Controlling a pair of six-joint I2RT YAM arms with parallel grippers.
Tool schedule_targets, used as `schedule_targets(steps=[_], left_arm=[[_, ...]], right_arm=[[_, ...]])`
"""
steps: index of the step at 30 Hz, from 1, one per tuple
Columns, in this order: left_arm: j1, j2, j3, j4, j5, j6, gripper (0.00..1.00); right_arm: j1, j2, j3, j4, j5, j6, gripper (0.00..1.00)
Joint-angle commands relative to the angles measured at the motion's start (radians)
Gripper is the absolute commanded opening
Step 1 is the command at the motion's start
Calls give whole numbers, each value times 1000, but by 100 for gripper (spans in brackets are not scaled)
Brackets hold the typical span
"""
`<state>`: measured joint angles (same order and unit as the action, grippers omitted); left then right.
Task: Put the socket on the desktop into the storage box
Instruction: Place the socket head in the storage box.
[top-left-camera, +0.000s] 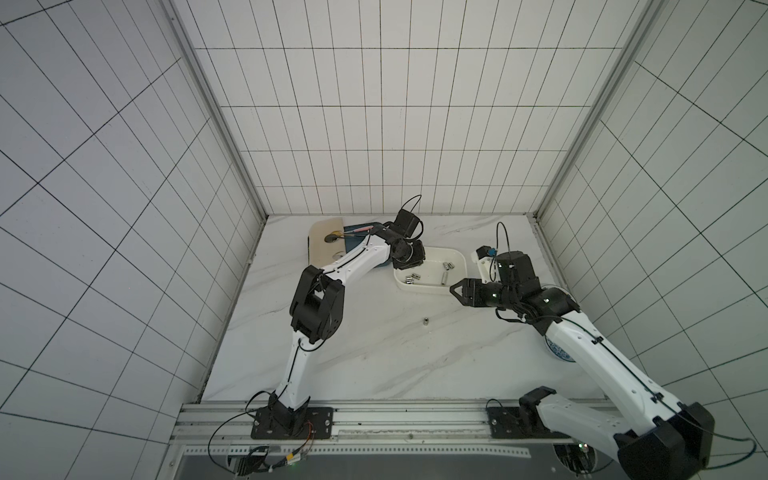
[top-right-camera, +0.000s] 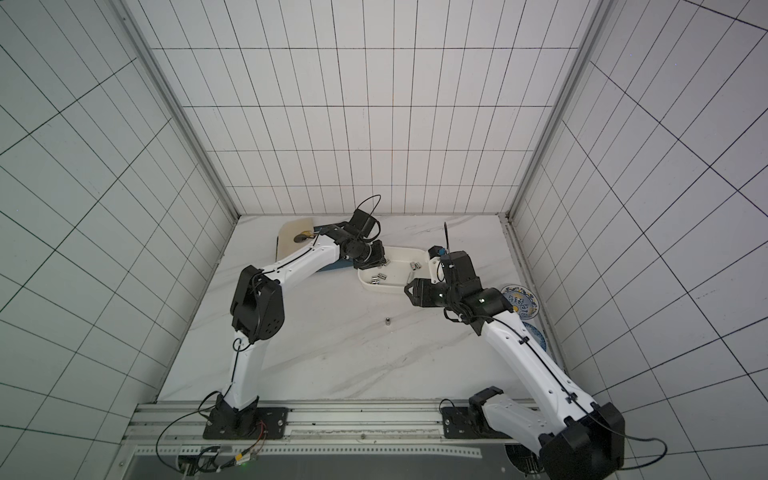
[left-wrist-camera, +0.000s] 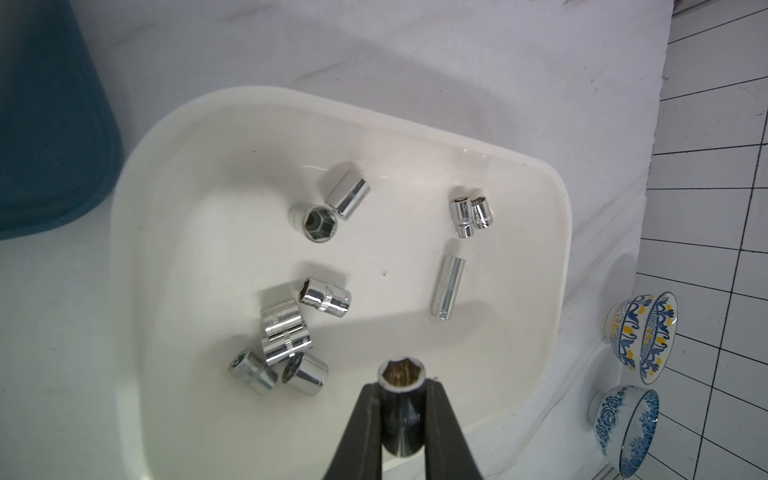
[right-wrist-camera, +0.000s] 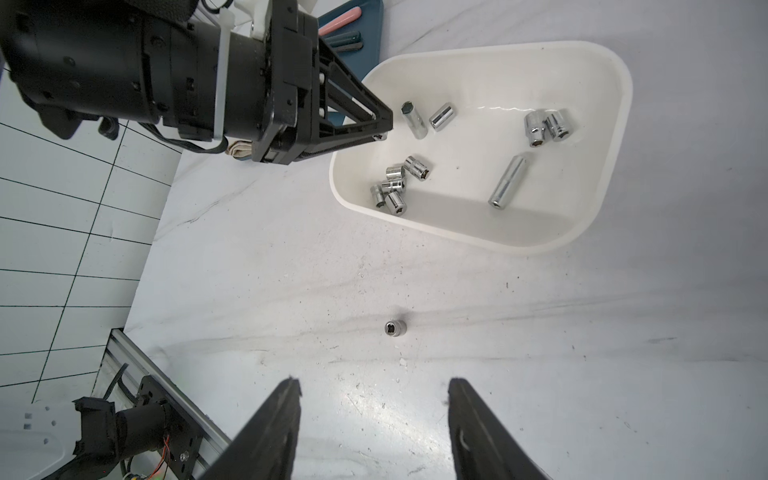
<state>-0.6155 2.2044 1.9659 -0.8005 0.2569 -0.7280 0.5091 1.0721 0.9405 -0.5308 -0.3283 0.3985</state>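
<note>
Nearest the base: right gripper (right-wrist-camera: 374, 382), fingers apart, gripping nothing, raised over the bare counter (right-wrist-camera: 582, 332). Ahead of it, in line with the gap between the fingers and touching neither: lone socket (right-wrist-camera: 395, 327), on end on the counter, square drive hole up. In both top views, this lone socket (top-left-camera: 425, 321) between the two arms, short of the box (top-left-camera: 419, 289) and apart from it. Farther on, inside the box, loose sockets (left-wrist-camera: 324, 299) scattered on the floor, mostly on their sides. Over the box corner nearest the tray (left-wrist-camera: 41, 124): left gripper (left-wrist-camera: 401, 384), clamped on a held socket (left-wrist-camera: 402, 411), hex opening pointing toward the wrist camera. Farthest, the tray, just beside the box.
</note>
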Motion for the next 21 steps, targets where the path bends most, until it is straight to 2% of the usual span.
schedule_targets(steps=[1, 15, 18, 21], left_arm=[[-12, 50, 56, -6, 20, 18, 3], [-41, 206, 192, -62, 16, 61, 4], [-41, 222, 194, -60, 15, 60, 6], [-42, 233, 200, -66, 10, 62, 13]], right_arm=[[-16, -22, -35, -16, 2, 13, 59], [-36, -36, -71, -15, -11, 17, 59], [-38, -38, -74, -12, -16, 16, 59], [-41, -38, -78, -12, -18, 16, 60]])
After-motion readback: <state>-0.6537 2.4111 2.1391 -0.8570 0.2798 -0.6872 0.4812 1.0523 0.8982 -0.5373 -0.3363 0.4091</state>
